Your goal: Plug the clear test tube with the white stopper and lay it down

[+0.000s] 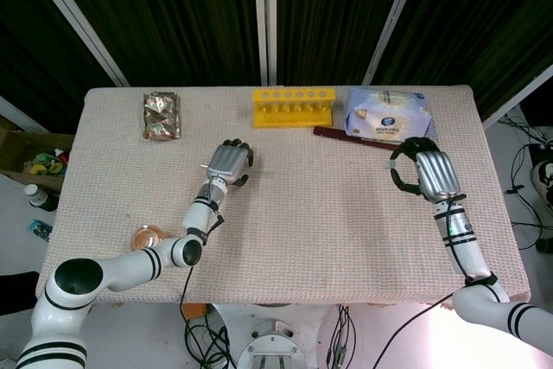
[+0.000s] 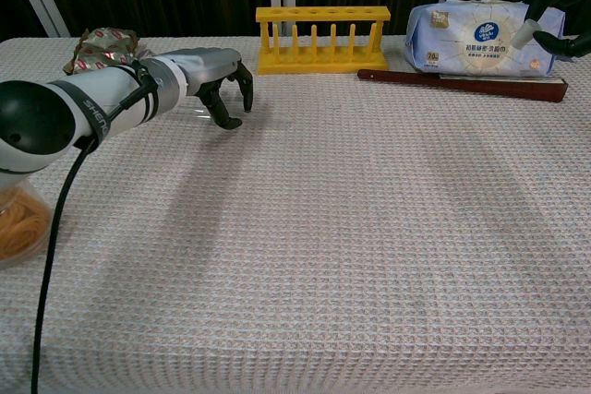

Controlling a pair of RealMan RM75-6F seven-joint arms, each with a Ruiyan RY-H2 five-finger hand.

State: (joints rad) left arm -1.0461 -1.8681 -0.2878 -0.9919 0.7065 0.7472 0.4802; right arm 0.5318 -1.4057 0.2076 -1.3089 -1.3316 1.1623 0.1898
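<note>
Tube [image 2: 190, 114] is hard to make out: only a faint clear glint on the cloth beneath the left hand [image 2: 201, 67], left of the middle of the table. In the head view the hand covers it almost wholly. Its ends and whether it is open cannot be told.

The left hand's fingers [image 2: 245, 91] are curled downward in an arch over that glint, tips at or close to the cloth. Whether they have hold of the tube or only hover round it cannot be told.

The right hand [image 1: 432, 172] is cut off at the right edge of the chest view, where only dark fingertips [image 2: 561, 41] show. They pinch the stopper [image 2: 524, 32], a small white plug, raised above the table in front of the pack [image 2: 485, 37]. From the head view the hand's back faces the camera, fingers curled inward, and the stopper is barely seen.

The table [image 1: 328, 231] is covered with a pale woven cloth. Along its far edge stand a yellow rack [image 2: 321, 39] and, to the right, the pack of wipes, with a dark reddish stick [image 2: 462, 85] lying just before it. A crinkled foil packet [image 1: 162, 115] lies at the far left. A clear dish [image 1: 147, 237] holding something orange sits near the left front, close to the left arm. Behind hang dark curtains [image 1: 173, 15] crossed by white poles; cables lie on the floor.
</note>
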